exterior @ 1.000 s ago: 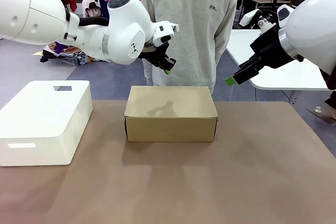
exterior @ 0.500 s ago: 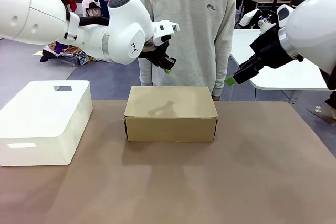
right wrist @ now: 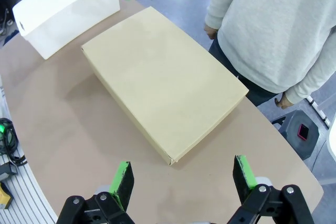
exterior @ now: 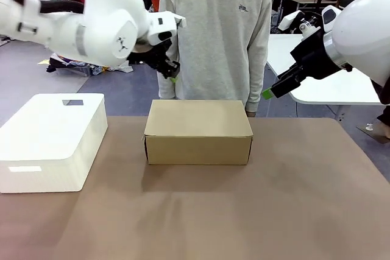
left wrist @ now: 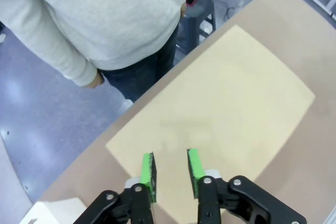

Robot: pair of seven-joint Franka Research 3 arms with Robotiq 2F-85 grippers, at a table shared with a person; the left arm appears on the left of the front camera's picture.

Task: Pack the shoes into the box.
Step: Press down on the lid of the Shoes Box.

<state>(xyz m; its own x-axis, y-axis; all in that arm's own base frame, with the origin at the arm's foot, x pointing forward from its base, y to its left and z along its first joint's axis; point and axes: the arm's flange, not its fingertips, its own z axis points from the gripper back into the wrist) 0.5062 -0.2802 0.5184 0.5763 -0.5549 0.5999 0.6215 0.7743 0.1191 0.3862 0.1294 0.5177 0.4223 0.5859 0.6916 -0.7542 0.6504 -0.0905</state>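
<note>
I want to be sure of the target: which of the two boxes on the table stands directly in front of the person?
The brown cardboard box, closed, at the table's middle before the person. The white container stands apart, at the robot's left.

box (exterior: 198, 127): we saw plain brown cardboard, matt and smooth
container (exterior: 52, 138): we noted white plastic, faintly glossy
table (exterior: 256, 211): we saw a matt brown, cloth-like top
sweatshirt (exterior: 219, 28): we noted soft grey knit cloth
arm shells (exterior: 103, 28): we saw glossy white plastic
</note>
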